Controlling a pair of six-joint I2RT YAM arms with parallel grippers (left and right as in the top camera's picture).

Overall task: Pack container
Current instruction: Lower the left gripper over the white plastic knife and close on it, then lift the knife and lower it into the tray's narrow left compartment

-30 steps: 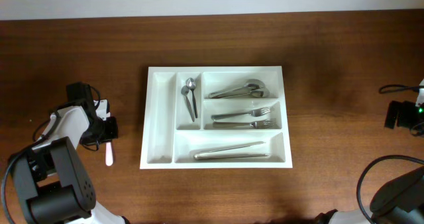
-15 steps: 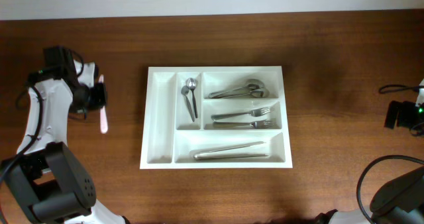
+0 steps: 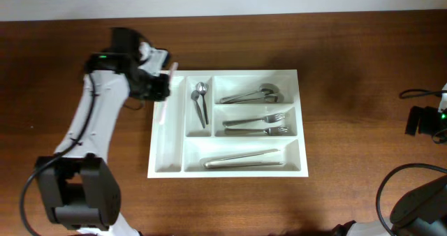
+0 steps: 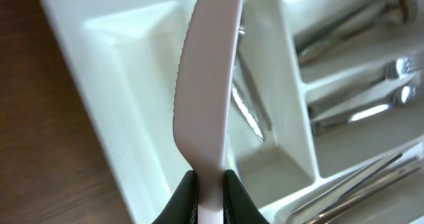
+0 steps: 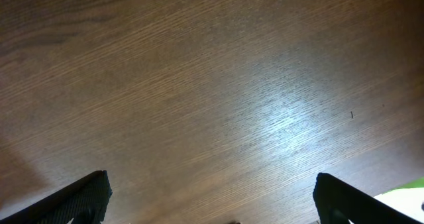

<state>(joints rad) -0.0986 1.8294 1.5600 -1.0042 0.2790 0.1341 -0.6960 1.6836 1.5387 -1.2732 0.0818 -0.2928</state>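
Note:
The container [image 3: 227, 73] is a white five-compartment tray in the middle of the table. My left gripper [image 3: 158, 83] hovers at its top-left corner, shut on the handle of a white plastic knife [image 3: 164, 103]. The knife hangs along the tray's left rim, over the bare leftmost narrow compartment. In the left wrist view the knife [image 4: 205, 85] shows a serrated edge and stands clamped between my fingertips [image 4: 187, 199], with the container [image 4: 99, 58] below. My right gripper [image 5: 212, 207] stands open over bare wood, far to the right.
Small spoons [image 3: 201, 103] lie in the second narrow compartment. Larger spoons [image 3: 250, 95], forks [image 3: 257, 124] and metal knives [image 3: 244, 159] fill the three long ones. The right arm [image 3: 422, 121] sits at the table's right edge.
My left arm has swung from the table left of the tray up and rightward to the tray's top-left corner, carrying the plastic knife. The right arm has not moved.

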